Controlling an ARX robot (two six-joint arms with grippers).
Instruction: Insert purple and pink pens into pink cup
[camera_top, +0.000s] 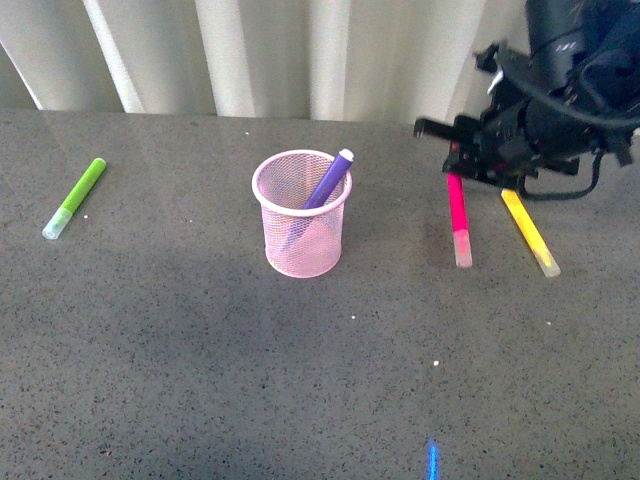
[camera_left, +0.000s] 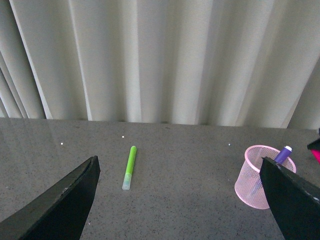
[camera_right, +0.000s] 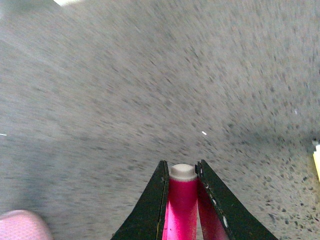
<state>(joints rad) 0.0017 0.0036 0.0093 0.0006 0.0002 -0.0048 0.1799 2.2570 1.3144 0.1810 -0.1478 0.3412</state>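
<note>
While a small blue mark shows at the near edge of the grey table, the pink cup stands mid-table with the purple pen already leaning inside it, one end poking over the rim. Off to the robot's right, the pink pen lies roughly along the near-to-far line, pale cap toward the near edge. A yellow marker lies just beside it, angled outward.

At the pink pen's far end, the right gripper has its fingers pressed against both sides of the barrel, pinching it, and the pen's flat end just shows between the tips. Whether the pen is off the table cannot be told. The cup lies to the left of that grip, well apart, so the carry looks to be a sideways one. The pen would likely need tipping upright to drop through the rim.

The left gripper hangs with fingers spread wide and empty, facing the green marker and much farther from the pink pen. Pale curtains close the far side.
</note>
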